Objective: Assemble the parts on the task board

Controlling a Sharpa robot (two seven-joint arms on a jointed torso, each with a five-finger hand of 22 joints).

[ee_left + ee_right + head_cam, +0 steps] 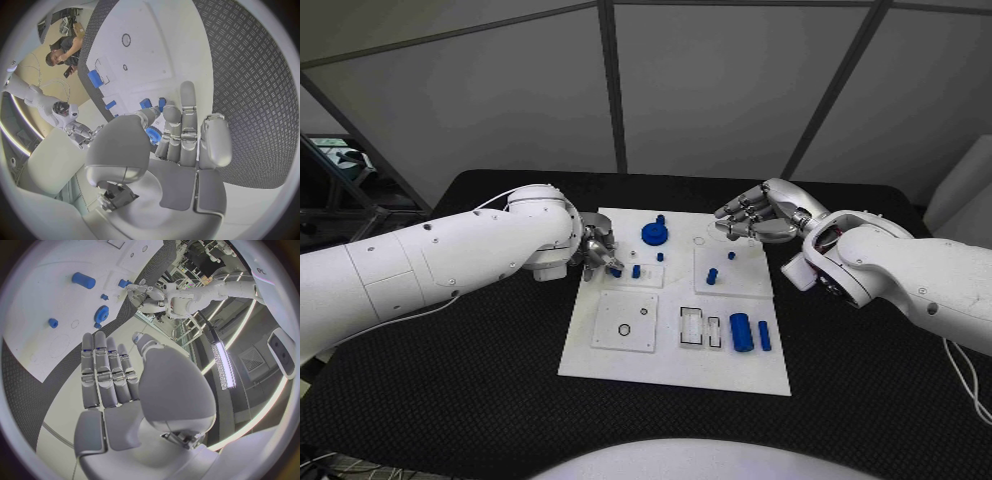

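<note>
The white task board (pixel 678 360) lies mid-table. My left hand (pixel 597 248) hovers at the board's left edge and pinches a small blue part (pixel 153 135) between thumb and fingers. Small blue pegs (pixel 636 270) stand just beside it on the board. A round blue knob (pixel 653 235) sits near the far edge. My right hand (pixel 759 214) hangs over the board's far right corner, fingers stretched out side by side (pixel 103 372), holding nothing. Two blue cylinders (pixel 741 332) lie at the board's right side, next to empty slots (pixel 692 328).
Another blue peg (pixel 711 275) stands on the right square inset of the board. A square inset with round holes (pixel 626 322) sits front left. Black table surface (pixel 473 370) surrounds the board on all sides.
</note>
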